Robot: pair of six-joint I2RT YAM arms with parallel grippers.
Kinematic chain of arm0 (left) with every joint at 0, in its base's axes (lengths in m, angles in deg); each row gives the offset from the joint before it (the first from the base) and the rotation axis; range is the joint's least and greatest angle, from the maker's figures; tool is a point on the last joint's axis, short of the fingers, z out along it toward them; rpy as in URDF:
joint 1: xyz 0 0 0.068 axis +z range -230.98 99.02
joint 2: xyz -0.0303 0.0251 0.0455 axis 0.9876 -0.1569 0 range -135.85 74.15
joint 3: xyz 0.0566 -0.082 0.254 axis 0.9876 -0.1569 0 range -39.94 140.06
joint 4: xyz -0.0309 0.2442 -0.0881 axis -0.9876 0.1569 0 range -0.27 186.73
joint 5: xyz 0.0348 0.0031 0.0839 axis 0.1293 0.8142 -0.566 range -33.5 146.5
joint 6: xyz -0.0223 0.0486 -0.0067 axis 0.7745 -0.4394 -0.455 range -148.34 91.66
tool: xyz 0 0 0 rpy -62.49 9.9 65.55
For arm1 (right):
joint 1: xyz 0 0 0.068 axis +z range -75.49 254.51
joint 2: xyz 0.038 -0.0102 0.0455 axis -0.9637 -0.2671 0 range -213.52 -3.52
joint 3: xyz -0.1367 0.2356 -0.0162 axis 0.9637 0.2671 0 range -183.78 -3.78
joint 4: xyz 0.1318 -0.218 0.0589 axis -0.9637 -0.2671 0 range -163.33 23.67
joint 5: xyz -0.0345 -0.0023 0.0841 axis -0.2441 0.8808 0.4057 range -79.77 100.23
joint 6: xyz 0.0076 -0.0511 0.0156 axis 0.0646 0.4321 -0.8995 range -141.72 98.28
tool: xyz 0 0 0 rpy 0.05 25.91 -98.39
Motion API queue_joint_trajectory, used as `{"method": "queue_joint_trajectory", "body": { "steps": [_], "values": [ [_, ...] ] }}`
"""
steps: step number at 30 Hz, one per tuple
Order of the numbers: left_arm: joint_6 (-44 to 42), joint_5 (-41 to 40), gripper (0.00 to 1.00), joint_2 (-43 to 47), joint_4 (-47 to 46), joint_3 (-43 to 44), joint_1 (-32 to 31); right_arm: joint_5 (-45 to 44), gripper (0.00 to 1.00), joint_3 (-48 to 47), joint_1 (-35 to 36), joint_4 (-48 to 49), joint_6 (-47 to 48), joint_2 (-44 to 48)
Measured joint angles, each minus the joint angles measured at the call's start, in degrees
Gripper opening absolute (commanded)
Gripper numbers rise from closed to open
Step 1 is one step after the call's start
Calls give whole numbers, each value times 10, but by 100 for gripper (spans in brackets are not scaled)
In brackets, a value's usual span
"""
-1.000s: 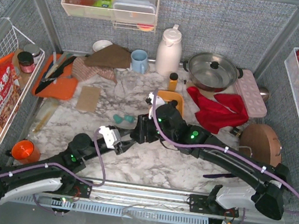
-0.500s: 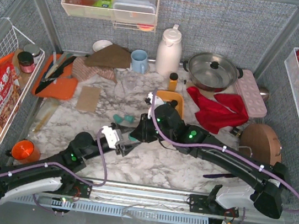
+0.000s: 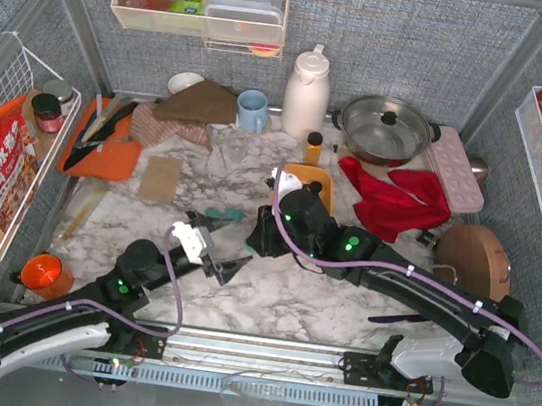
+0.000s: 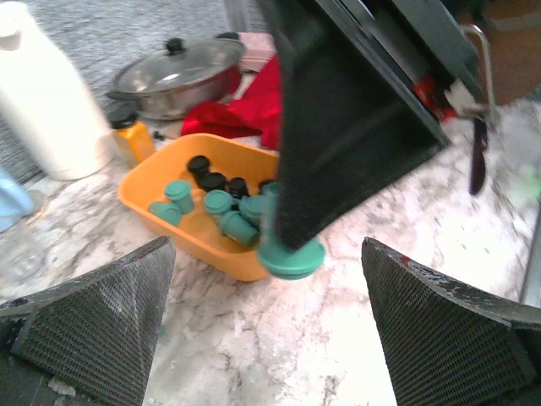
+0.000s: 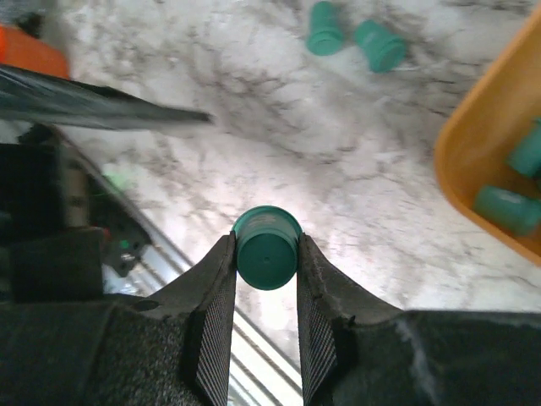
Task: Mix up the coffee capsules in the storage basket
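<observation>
Spreading across the whole scene, the marble bench (image 3: 278, 295) carries both arms at its near edge. The right arm (image 3: 420, 290) is the larger shape, reaching from the near right corner toward the middle of the bench. The left arm (image 3: 85, 303) stretches from the near left corner toward the same spot. The storage basket (image 3: 313, 177) sits around the middle of the bench, somewhat toward the far edge, and the right arm's wrist covers part of it from above. A lidded pot (image 3: 382, 128) and a red cloth (image 3: 393, 195) lie beyond it toward the far right corner. The right gripper (image 5: 267, 254) is clamped on one teal capsule (image 5: 267, 260), its two fingers pressing the sides. It holds that capsule over bare marble just outside the basket's rim, on the side toward the near edge. The left gripper (image 3: 225, 265) is close by on the near side, its fingers (image 4: 101, 321) spread wide apart and gripping nothing. Inside the basket lie the other coffee capsules (image 4: 218, 203), several teal and a few black (image 4: 199, 165), bunched together with some tipped on their sides. Two loose teal capsules (image 5: 324, 38) lie side by side on the marble, left of the basket and well clear of it.
</observation>
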Motion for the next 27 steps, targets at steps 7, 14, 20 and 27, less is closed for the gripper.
{"method": "queue_joint_trajectory", "body": {
  "steps": [7, 14, 20, 27],
  "values": [
    [71, -167, 99, 41, 158, 105, 0, -118, 0, -3, -3, -67, 61, 19],
    [122, -287, 99, 26, 359, 242, 0, -188, 0, -2, -43, -84, 129, 27],
    [123, -302, 99, 9, 484, 299, 0, -191, 0, 4, -129, -68, 179, 0],
    [121, -302, 99, -2, 540, 276, 0, -130, 2, -26, -196, -38, 186, -87]
  ]
}}
